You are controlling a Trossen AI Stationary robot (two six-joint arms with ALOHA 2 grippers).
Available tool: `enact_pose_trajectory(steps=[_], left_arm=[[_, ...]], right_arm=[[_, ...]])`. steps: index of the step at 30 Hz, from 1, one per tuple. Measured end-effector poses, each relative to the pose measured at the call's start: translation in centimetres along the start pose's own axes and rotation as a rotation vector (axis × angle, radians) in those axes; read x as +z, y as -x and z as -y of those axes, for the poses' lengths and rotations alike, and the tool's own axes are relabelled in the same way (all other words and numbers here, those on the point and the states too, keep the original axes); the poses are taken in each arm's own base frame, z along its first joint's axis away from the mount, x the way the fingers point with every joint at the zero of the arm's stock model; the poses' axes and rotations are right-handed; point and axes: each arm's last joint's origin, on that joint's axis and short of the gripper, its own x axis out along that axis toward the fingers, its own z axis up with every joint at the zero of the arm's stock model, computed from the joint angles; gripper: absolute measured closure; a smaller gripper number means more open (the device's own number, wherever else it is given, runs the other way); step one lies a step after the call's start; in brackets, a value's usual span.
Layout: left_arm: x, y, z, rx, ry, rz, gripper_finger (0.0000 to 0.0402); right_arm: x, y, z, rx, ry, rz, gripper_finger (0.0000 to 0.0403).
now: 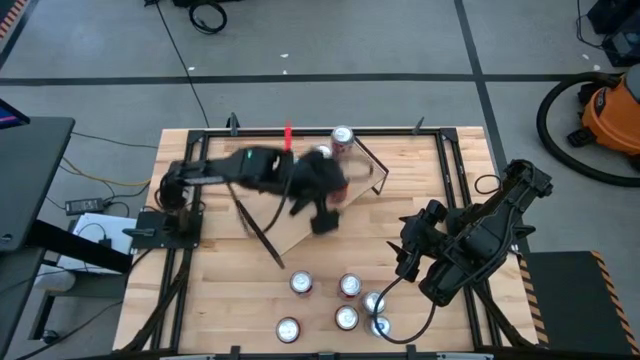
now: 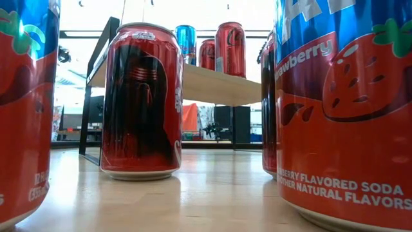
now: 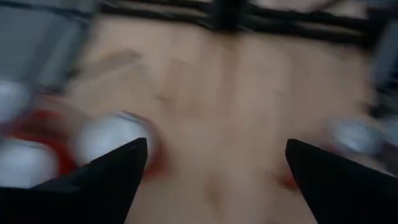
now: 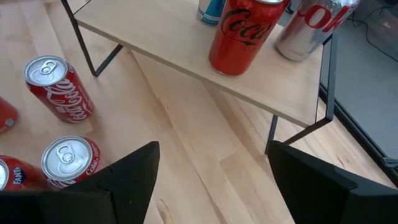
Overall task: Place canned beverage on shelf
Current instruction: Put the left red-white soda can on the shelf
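The shelf (image 4: 199, 56) stands mid-bench, already carrying a red can (image 4: 242, 34) and others; more cans (image 1: 345, 287) wait loose on the bench (image 1: 220, 300) nearer me. My left tool (image 3: 214, 180) hangs open and empty above the bench. My right tool (image 4: 214, 180), also open, faces the shelf. I'd worry a careless descent topples neighbouring cans.

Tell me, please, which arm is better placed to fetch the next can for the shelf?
Probably the right. Its open, empty pincer hangs beside the cans on the table, while the left pincer, also open, is over the shelf, farther from them.
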Motion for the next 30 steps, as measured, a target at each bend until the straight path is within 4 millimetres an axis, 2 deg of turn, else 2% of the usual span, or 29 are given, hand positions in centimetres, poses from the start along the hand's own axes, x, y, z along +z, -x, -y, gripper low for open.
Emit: enact_pose_trajectory(steps=[5,9,12,18,24,30], left_arm=[[-2.9,-0.4,6.0,-0.209,0.017,-0.168,0.0008],[-5.9,-0.9,10.1,-0.248,-0.004,-0.285,0.0008],[-8.2,-1.8,12.3,-0.241,0.006,-0.362,0.0008],[-11.5,-4.0,13.7,-0.160,0.012,-0.456,0.0008],[-12.8,-5.4,14.4,-0.183,-0.133,-0.435,0.0008],[-13.7,-6.8,13.9,-0.146,-0.258,-0.426,0.0008]], right_arm=[[0.0,0.0,0.0,0.000,0.005,0.001,0.0092],[0.1,0.0,-0.2,0.016,0.013,0.005,0.0092],[0.2,0.0,-0.5,0.043,0.018,0.006,0.0092],[0.6,0.0,-1.1,0.080,0.021,0.047,0.0092],[0.7,0.0,-1.2,0.089,0.005,0.061,0.0092],[0.7,0.1,-1.4,0.111,-0.011,0.054,0.0092]])
